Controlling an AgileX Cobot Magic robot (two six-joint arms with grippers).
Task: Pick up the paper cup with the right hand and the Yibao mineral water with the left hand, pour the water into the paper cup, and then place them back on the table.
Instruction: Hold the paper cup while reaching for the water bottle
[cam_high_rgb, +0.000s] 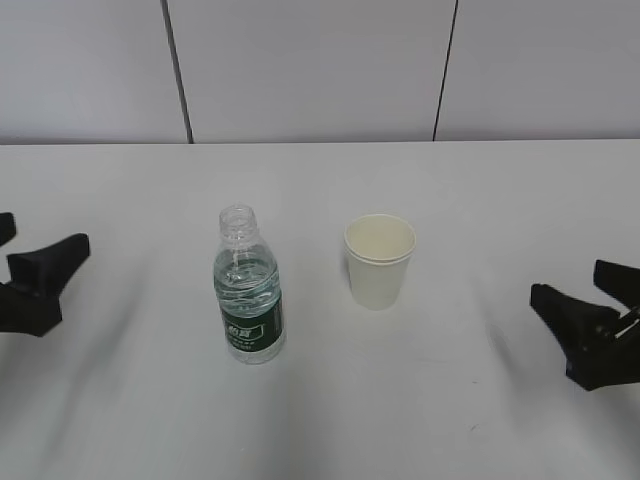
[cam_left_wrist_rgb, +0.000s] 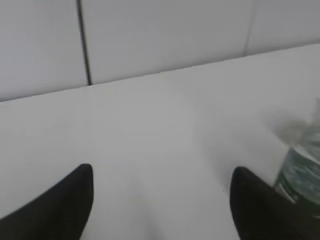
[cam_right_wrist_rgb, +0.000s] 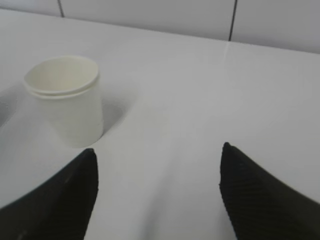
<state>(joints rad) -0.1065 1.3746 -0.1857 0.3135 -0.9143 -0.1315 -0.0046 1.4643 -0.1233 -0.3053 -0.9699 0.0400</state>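
Both hands, left hand (cam_high_rgb: 40, 272) and right hand (cam_high_rgb: 585, 305), gape empty. The uncapped Yibao mineral water (cam_high_rgb: 248, 290) stands at the paper cup's (cam_high_rgb: 379, 261) nine o'clock; a clumsy grasp could topple and spill it.

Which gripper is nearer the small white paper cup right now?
Right. The right gripper sits off to the small white paper cup's right; the left gripper is farther, past the clear green-labelled water bottle.
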